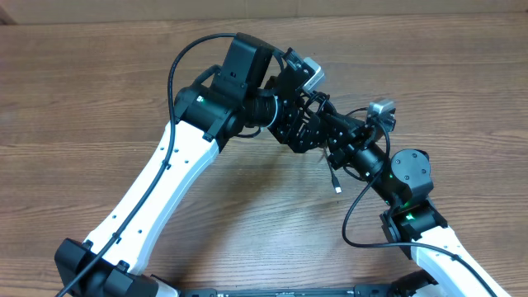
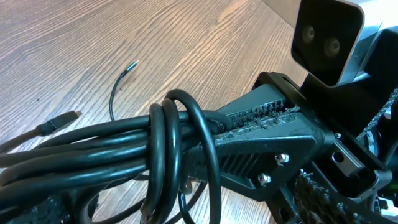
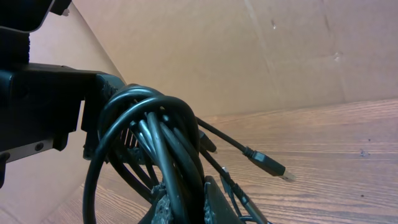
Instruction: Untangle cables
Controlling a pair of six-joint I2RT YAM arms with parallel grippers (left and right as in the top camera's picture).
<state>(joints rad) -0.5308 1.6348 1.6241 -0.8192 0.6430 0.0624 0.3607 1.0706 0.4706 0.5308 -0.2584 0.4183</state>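
The right gripper (image 3: pixel 181 210) clamps the cables (image 3: pixel 155 143) low on their coil, lifted off the table (image 1: pixel 99 82). Just beyond, the left gripper (image 1: pixel 304 130) gapes around that same coil, gripping nothing. Loose plug ends (image 3: pixel 271 167) trail farther out.

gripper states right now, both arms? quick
Left gripper: open, fingers either side of the cables.
Right gripper: shut on the cables.
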